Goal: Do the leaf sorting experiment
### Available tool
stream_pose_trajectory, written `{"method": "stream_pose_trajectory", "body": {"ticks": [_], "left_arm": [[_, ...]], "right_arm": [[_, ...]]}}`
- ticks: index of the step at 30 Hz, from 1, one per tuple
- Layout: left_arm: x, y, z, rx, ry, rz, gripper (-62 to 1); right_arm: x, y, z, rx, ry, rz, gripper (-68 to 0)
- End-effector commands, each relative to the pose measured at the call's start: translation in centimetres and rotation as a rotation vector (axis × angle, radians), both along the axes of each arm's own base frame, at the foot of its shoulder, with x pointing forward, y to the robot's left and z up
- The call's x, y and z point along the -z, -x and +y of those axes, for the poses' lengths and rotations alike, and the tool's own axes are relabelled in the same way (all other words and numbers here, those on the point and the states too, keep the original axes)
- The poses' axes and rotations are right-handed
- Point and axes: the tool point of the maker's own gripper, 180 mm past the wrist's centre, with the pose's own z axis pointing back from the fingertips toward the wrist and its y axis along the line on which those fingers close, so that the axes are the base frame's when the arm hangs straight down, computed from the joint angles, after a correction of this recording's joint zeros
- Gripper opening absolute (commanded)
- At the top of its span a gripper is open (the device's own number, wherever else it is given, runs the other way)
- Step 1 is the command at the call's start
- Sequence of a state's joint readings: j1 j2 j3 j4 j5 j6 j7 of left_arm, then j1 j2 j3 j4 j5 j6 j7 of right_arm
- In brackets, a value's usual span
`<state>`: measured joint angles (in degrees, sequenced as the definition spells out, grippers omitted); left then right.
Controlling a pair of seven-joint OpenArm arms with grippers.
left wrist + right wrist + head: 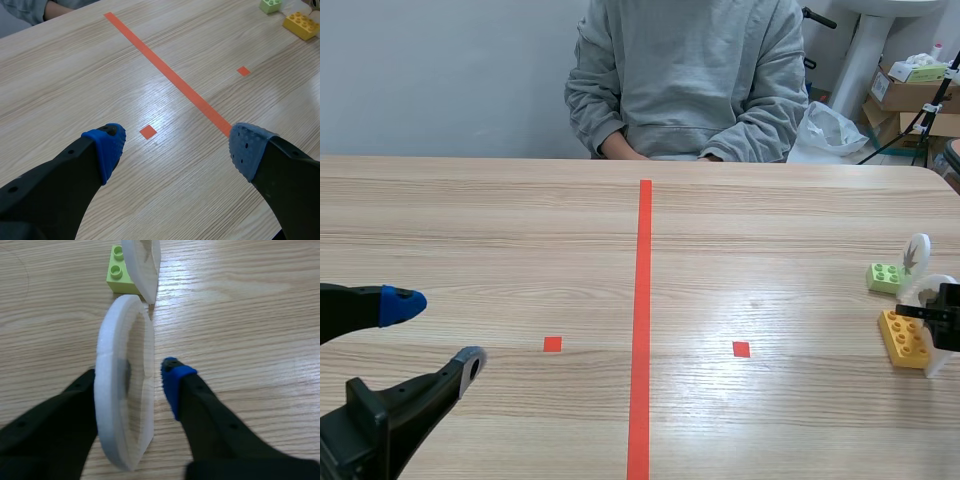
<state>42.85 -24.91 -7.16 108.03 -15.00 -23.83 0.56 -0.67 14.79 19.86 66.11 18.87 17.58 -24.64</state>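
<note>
White disc (pixel 107 390), lime brick (pixel 120 274), yellow brick (pixel 903 338), blue pads (pixel 108 146).

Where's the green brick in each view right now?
Scene view: green brick far right, beyond the yellow brick.
Left wrist view: far ahead, beside the yellow brick.
Right wrist view: ahead, beside the farther white disc.
Landmark: that disc, also beside it in the scene view.

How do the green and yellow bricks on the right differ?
The green brick is smaller, with fewer studs, than the yellow brick. The green brick sits farther from the robot and the yellow brick nearer. A white disc stands just beside the green brick, while a second disc is beside the yellow brick. Both lie flat, studs up.
</note>
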Motion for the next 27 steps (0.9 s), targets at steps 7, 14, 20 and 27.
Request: {"method": "stream_pose_trajectory", "body": {"ticks": [7,14,20,27], "left_arm": [[-1.0,-0.3,-0.4,-0.001,0.028,-0.028,-15.5],[-1.0,-0.3,-0.4,-0.002,0.027,-0.028,-15.5],[-1.0,-0.3,-0.4,-0.001,0.028,-0.028,-15.5],[-1.0,-0.3,-0.4,-0.001,0.028,-0.029,-15.5]], "right_arm": [[-1.0,0.0,-0.7,-0.057,0.036,0.023,-12.5],[-4.5,1.0,-1.6,-0.058,0.051,0.017,-12.6],[-11.3,4.2,-1.6,-0.168,0.203,-0.133,-12.6],[-15.5,6.9,5.4,-0.497,0.159,-0.255,-12.6]]}}
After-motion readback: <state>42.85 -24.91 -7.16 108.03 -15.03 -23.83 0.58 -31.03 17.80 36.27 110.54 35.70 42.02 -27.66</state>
